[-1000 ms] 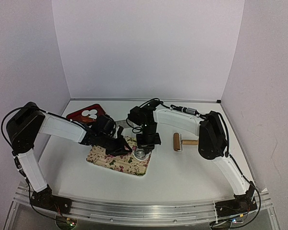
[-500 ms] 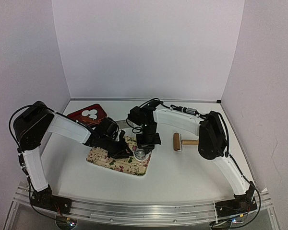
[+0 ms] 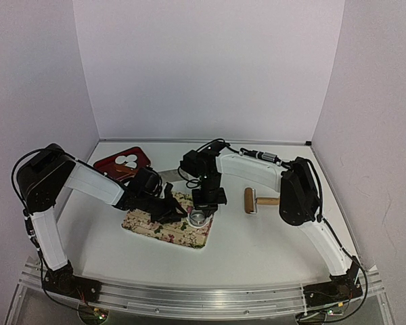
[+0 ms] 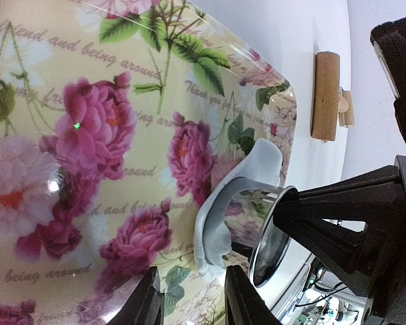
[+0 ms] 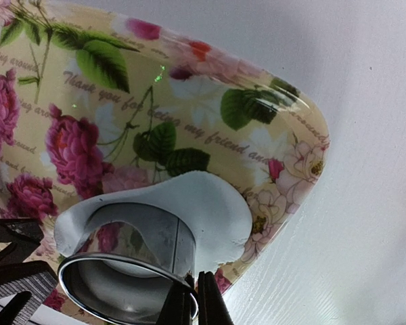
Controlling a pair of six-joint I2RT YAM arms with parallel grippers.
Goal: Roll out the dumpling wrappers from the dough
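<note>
Now, right pincer (image 5: 195,301): squeezed tight on the rim of the metal ring (image 5: 122,267). It has not moved.
Ring: pushed down into the dough (image 5: 206,203), a soft white sheet on the flowery tray (image 5: 88,74).
Left pincer (image 4: 191,298): a little apart, holding nothing, right by the dough's edge. Its arm has shifted a bit.
Meaning: I think a round is being cut, and the left one is getting ready to help.
Edges: the tray's corner is close to the ring.
Room: the rolling pin (image 3: 252,200) lies off to the right, and the dumpling wrappers (image 3: 130,160) wait on the red plate (image 3: 111,166) behind.
</note>
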